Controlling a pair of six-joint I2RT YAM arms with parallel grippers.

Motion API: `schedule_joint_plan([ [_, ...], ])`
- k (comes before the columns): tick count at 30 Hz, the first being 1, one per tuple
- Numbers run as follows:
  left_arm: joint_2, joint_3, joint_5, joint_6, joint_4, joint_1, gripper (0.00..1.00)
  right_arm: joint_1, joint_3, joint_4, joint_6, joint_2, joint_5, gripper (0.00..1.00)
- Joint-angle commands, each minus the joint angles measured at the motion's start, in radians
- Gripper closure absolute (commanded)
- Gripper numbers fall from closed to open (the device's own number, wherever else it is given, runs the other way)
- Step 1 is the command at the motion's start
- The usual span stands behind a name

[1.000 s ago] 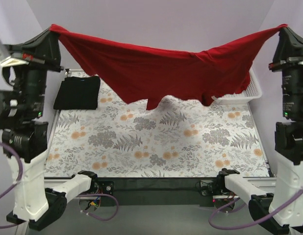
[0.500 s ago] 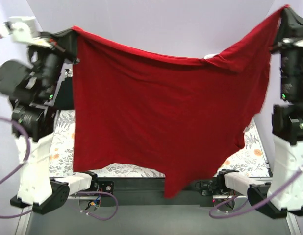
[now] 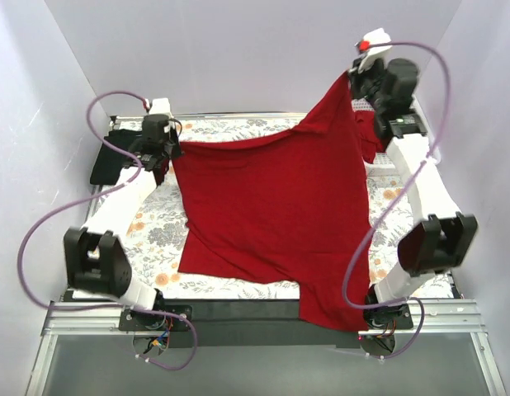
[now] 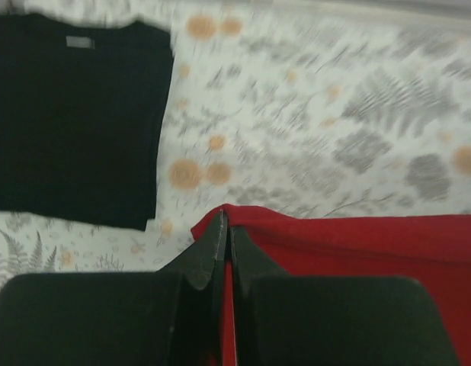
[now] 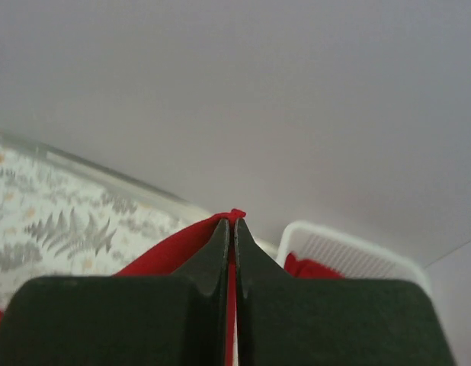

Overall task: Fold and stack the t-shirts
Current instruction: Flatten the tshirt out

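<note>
A bright red t-shirt [image 3: 271, 206] is spread between my two grippers over the flowered table, its lower hem hanging past the near edge. My left gripper [image 3: 168, 151] is shut on one corner of it, held well above the table at the far left; the pinched red cloth [image 4: 334, 236] shows in the left wrist view at my left gripper [image 4: 224, 221]. My right gripper [image 3: 351, 76] is shut on the other corner, held high at the far right; my right gripper [image 5: 234, 221] shows red cloth [image 5: 171, 248] between the jaws. A folded black t-shirt [image 3: 106, 165] lies at the far left, also seen from the left wrist [image 4: 68, 114].
A white lattice basket [image 5: 357, 255] with more red cloth [image 5: 312, 267] stands at the far right corner, mostly hidden behind the right arm in the top view. White walls enclose the table on three sides. The floral mat [image 3: 148, 231] shows left of the shirt.
Both arms have swung forward and down from a high hold. The red shirt, which hung like a curtain, now lies spread over the table, the left corner raised and the right corner higher.
</note>
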Motion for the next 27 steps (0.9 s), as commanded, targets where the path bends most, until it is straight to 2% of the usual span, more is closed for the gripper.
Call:
schedule_joint_plan([
  [1, 0.073, -0.057, -0.044, -0.035, 0.101, 0.054, 1.0, -0.001, -0.066, 0.115, 0.019, 0.068, -0.047, 0.99],
  [5, 0.252, -0.01, -0.042, -0.043, 0.113, 0.086, 1.0, -0.001, -0.074, 0.123, 0.025, 0.22, -0.033, 0.99],
  [11, 0.395, 0.132, 0.018, -0.06, 0.136, 0.099, 1.0, -0.004, -0.014, 0.14, 0.019, 0.355, 0.039, 0.99],
  [17, 0.466, 0.208, 0.012, -0.029, 0.232, 0.105, 1.0, -0.004, 0.027, 0.158, 0.024, 0.394, 0.067, 0.99],
  [18, 0.484, 0.272, 0.03, -0.024, 0.231, 0.105, 1.0, -0.003, 0.032, 0.16, 0.022, 0.395, 0.073, 0.99],
  [22, 0.556, 0.363, 0.088, -0.017, 0.249, 0.105, 1.0, -0.007, 0.035, 0.17, 0.025, 0.392, 0.126, 0.99],
  [27, 0.581, 0.355, 0.096, -0.015, 0.245, 0.106, 1.0, -0.021, 0.017, 0.19, 0.033, 0.383, 0.126, 0.99],
])
